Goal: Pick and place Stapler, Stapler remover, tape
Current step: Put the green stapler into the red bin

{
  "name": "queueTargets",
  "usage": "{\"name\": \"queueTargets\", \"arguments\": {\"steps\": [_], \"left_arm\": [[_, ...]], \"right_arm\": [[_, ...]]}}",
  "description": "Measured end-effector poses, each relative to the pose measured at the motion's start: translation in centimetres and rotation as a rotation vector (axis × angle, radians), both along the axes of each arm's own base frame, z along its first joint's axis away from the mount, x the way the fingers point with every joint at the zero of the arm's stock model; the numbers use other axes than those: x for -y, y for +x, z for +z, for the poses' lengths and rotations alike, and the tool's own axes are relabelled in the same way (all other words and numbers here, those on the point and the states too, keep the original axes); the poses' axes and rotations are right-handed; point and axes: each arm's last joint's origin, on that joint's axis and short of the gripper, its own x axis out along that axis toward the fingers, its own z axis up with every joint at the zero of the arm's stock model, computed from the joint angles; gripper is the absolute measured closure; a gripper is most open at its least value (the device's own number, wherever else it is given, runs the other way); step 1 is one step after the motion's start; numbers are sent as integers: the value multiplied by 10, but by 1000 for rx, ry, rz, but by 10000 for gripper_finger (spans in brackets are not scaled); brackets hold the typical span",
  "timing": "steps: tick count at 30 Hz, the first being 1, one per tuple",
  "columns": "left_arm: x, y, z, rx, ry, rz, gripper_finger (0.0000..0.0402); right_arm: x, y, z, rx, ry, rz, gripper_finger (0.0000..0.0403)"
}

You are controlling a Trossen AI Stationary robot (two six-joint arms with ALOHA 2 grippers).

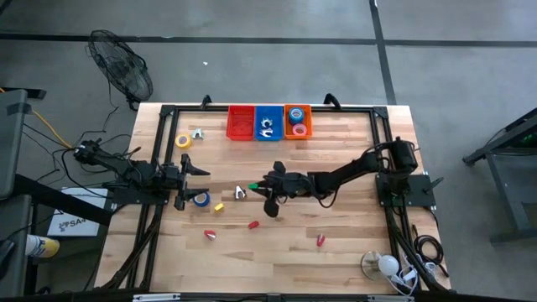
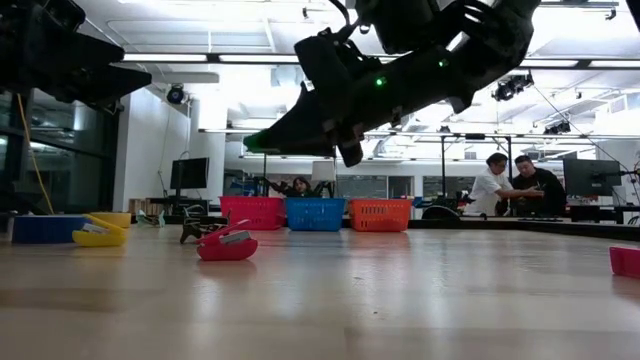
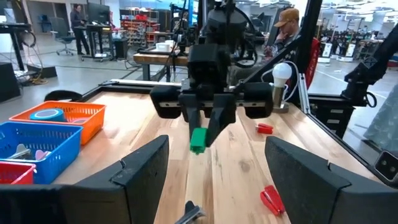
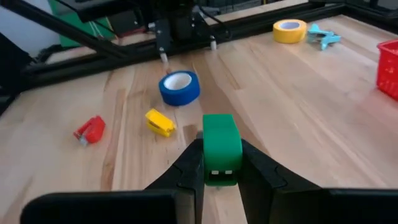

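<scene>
Partly done: at top centre, the orange basket [image 1: 299,122] already holds tape rolls. The right gripper [image 1: 255,180], mid-frame, is clamped on a green stapler [image 4: 221,149]. Blue tape [image 1: 200,199] and yellow tape [image 1: 182,141] remain on the table; the left gripper [image 1: 204,171] waits partly open, empty

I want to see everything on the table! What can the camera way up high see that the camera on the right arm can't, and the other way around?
Only the high view shows the red bin, blue bin and orange bin in full, plus a floor fan. Only the right wrist view shows clearly the small green stapler clamped in the right gripper. Both show the blue tape and yellow tape.
</scene>
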Motion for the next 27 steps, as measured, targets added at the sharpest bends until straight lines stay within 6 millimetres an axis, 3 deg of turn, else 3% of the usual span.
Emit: {"name": "queueTargets", "arguments": {"steps": [5, 10, 16, 27], "left_arm": [[-2, 0, 0, -4, 55, 87, 140], [-4, 1, -1, -51, 346, 169, 140], [-3, 3, -3, -108, 666, 151, 140], [1, 11, 1, -94, 802, 151, 140]], "right_arm": [[8, 2, 3, 33, 63, 37, 343], [17, 4, 8, 86, 155, 96, 343], [24, 6, 15, 154, 199, 120, 343], [26, 26, 44, 207, 127, 140, 343]]}}
